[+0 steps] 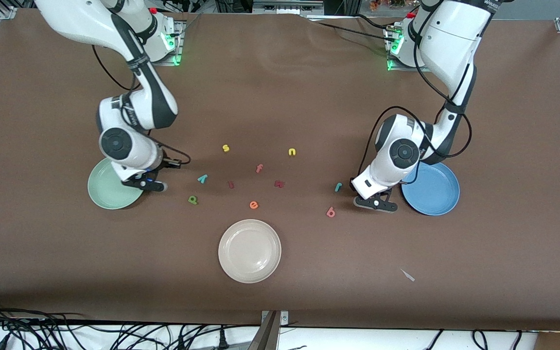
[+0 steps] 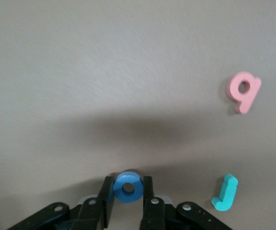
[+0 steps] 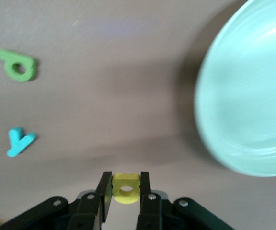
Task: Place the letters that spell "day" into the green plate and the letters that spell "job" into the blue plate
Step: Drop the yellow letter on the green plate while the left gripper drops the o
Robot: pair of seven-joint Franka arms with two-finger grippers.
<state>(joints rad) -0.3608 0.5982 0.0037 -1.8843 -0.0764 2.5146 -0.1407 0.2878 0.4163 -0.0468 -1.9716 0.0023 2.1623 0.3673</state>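
My left gripper (image 2: 128,201) pinches the blue o (image 2: 128,187) across its ring, low beside the blue plate (image 1: 438,194); my right gripper (image 3: 126,199) pinches the yellow a (image 3: 126,189) beside the green plate (image 3: 248,96). Both feel like light, squashy foam (edge grips suit them).

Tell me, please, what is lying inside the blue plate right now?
Nothing shows on the visible part of the blue plate; the left arm's wrist covers its edge. The blue o is clamped in the left tool.
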